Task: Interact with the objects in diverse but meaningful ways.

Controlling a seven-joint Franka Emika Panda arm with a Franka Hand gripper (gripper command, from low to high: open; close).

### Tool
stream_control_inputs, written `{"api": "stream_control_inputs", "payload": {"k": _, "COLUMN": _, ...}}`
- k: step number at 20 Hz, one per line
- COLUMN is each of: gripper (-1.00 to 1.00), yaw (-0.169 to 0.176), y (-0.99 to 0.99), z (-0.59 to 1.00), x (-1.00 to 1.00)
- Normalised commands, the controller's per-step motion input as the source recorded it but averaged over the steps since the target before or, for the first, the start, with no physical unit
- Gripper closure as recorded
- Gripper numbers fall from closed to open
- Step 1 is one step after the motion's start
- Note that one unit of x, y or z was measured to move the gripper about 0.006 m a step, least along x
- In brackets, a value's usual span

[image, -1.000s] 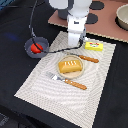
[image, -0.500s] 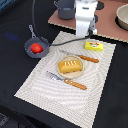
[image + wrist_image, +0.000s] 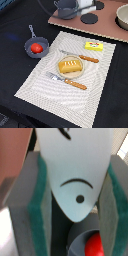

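In the wrist view my gripper (image 3: 75,203) is shut on the white fish-shaped piece (image 3: 75,168), held between the green pads (image 3: 42,215). Its painted eye and mouth show. Past its tip there is a grey round vessel with something red (image 3: 94,247) in it. In the exterior view only a white part of the gripper (image 3: 86,5) shows at the top edge. The orange-yellow bread loaf (image 3: 70,66) lies on a plate at mid mat. The red tomato (image 3: 36,47) sits in a small grey pan (image 3: 30,34). The yellow butter block (image 3: 93,46) lies at the mat's far right corner.
A wooden-handled knife (image 3: 80,57) and fork (image 3: 67,81) flank the loaf on the striped placemat (image 3: 55,105). A pink stove board (image 3: 107,27) with black burners, a grey pot (image 3: 65,10) and a bowl (image 3: 122,17) stand at the back.
The arm has moved toward the exterior view's right and top edge, so only a small part of it still shows. The loaf, tomato, butter and cutlery have not moved.
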Motion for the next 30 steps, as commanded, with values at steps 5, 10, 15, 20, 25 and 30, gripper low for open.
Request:
{"api": "stream_control_inputs", "payload": {"k": 5, "gripper": 1.00, "yaw": 0.106, "y": 0.39, "z": 0.32, "x": -0.53}}
{"api": "stream_control_inputs", "payload": {"k": 10, "gripper": 1.00, "yaw": 0.085, "y": 0.17, "z": -0.09, "x": -0.27}}
{"api": "stream_control_inputs", "payload": {"k": 15, "gripper": 1.00, "yaw": 0.064, "y": 0.08, "z": -0.25, "x": -0.13}}
{"api": "stream_control_inputs", "payload": {"k": 20, "gripper": 1.00, "yaw": 0.065, "y": 0.03, "z": -0.34, "x": -0.19}}
{"api": "stream_control_inputs", "payload": {"k": 25, "gripper": 1.00, "yaw": 0.064, "y": 0.00, "z": -0.39, "x": -0.27}}
{"api": "stream_control_inputs", "payload": {"k": 30, "gripper": 1.00, "yaw": 0.061, "y": 0.02, "z": -0.37, "x": -0.31}}
